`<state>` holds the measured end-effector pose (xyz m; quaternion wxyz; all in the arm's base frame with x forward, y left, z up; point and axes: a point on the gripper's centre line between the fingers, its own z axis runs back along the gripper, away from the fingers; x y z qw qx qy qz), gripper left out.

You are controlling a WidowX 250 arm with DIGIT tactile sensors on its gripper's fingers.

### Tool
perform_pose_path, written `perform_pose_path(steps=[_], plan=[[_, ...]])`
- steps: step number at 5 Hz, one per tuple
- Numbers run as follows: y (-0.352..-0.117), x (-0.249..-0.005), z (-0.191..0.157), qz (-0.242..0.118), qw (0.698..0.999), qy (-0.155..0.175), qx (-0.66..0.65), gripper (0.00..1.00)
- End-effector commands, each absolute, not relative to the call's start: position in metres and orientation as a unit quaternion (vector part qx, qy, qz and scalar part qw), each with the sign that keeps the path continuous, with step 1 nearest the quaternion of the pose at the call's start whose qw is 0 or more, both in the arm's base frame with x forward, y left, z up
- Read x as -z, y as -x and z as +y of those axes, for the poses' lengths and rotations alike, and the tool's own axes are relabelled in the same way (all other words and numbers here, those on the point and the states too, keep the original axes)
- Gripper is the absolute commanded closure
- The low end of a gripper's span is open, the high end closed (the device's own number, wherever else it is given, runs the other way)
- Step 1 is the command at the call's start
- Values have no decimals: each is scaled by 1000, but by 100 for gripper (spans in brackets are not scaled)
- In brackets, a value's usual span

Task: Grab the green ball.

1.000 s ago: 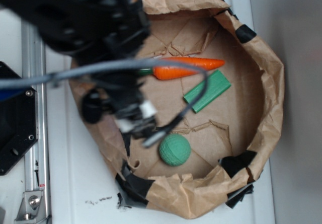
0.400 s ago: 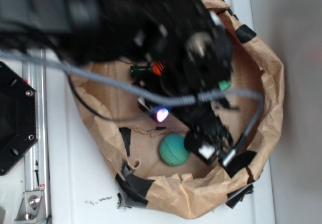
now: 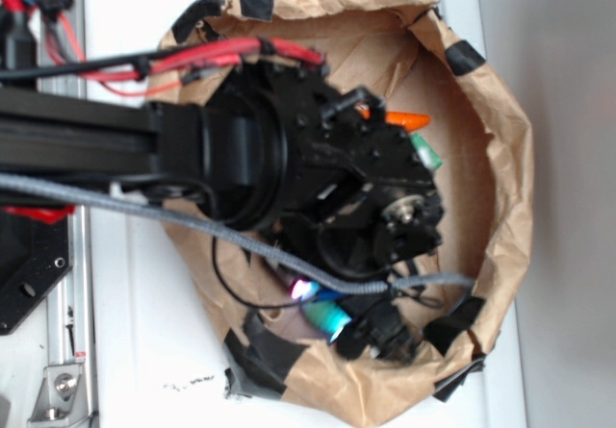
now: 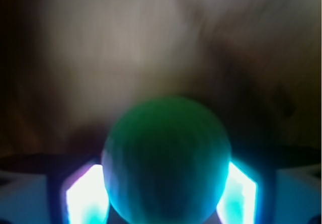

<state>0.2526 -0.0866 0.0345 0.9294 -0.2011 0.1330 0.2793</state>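
Covering most of the exterior view, the black arm (image 3: pixel 241 159) reached over the white counter (image 3: pixel 125 351) into the brown paper bowl (image 3: pixel 510 159). The orange carrot (image 3: pixel 409 119) and the green block (image 3: pixel 426 151) showed only their ends at about 2 o'clock of the bowl.

At about 6 o'clock of the bowl, the gripper (image 3: pixel 332 320) sat low, and the green ball (image 4: pixel 166 158) filled the space between its two lit fingers (image 4: pixel 85 196) in the wrist view. The fingers stood on either side of the ball, very near or touching; I could not tell if they already pressed it.

The risk, I judged, was that the round ball could slip or roll forward if the fingers pressed below its widest part. The bowl's crumpled wall beside the gripper could also catch a finger.
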Motion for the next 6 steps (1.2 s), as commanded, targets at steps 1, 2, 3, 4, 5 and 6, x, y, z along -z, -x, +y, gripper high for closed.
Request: perform_pose_path(steps=[1, 2, 3, 4, 5, 6], plan=[[-259, -107, -62, -6, 957, 220, -189, 100], [-262, -149, -38, -59, 960, 206, -182, 100], [-256, -181, -23, -97, 970, 136, -174, 100], [-243, -213, -7, -129, 981, 42, -137, 100], [-240, -224, 1, -103, 984, -22, -145, 100], [-241, -217, 2, -83, 986, -43, -136, 100]])
